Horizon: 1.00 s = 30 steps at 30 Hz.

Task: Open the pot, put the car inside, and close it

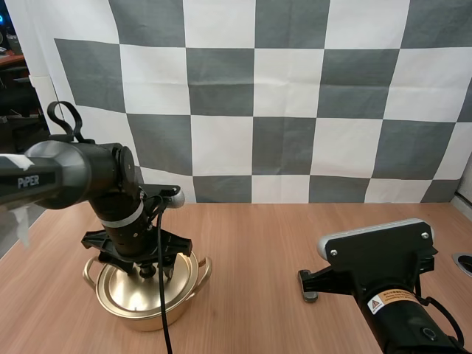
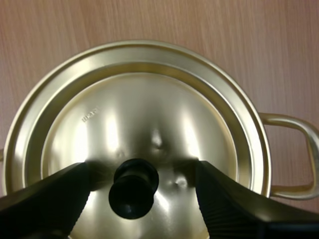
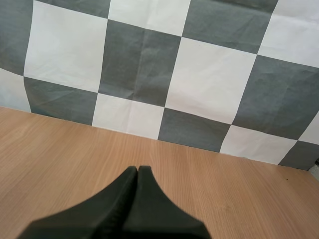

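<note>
A gold pot [image 1: 173, 310] with two side handles stands near the table's front left, its gold lid [image 1: 118, 289] resting on it. My left gripper [image 1: 148, 270] hangs straight down over the lid. In the left wrist view the lid [image 2: 149, 114] carries a black knob [image 2: 133, 188], and my left gripper [image 2: 142, 199] is open, one finger on each side of the knob and a gap between each finger and it. My right gripper [image 1: 307, 285] is held well above the table at the right, and in the right wrist view its fingers lie together as one dark wedge [image 3: 138, 172], shut on nothing.
The wooden table [image 1: 258, 243] stretches bare between the pot and my right arm. A pot handle [image 2: 299, 154] sticks out to one side of the lid. A round dark hole [image 1: 463, 263] shows at the table's right edge.
</note>
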{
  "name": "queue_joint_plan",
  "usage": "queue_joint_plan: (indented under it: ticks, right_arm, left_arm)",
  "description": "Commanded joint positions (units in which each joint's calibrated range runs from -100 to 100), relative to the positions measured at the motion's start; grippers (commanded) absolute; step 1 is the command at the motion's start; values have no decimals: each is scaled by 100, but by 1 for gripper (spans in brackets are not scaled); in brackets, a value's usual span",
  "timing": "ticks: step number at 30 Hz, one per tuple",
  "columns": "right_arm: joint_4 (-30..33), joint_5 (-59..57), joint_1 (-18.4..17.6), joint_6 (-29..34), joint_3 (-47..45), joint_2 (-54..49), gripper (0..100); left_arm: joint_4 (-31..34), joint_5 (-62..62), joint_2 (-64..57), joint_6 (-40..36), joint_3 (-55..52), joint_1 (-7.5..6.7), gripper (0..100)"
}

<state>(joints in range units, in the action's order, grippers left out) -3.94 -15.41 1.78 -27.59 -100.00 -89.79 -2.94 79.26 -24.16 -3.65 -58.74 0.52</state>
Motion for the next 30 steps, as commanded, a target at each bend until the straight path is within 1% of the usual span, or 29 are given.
queue_joint_plan:
  ticks: [1,2,3,4,14,18,22,24,30]
  right_arm:
    - [-3,5,-5,1,0,-6,0]
    - [-3,5,-5,1,0,-6,0]
    - [-3,5,-5,1,0,-6,0]
    - [-3,5,-5,1,0,-6,0]
    - [-3,5,-5,1,0,-6,0]
    - [-3,5,-5,1,0,-6,0]
    - [-3,5,-5,1,0,-6,0]
    - [-3,5,-5,1,0,-6,0]
    - [-3,5,-5,1,0,-6,0]
  left_arm:
    - [-16,19,5,3,-8,-4,67]
    - [-16,19,5,3,-8,-4,43]
    - [-16,19,5,-20,-8,-4,23]
    - [-16,19,5,-41,-8,-4,0]
    - [-48,-59,5,163,-8,-4,0]
    - [-367,1,5,410,-8,-4,0]
    - [-736,250,5,942,-8,-4,0]
    - [-791,368,5,1115,-8,-4,0]
    - [-569,280,-23,965,-8,-4,0]
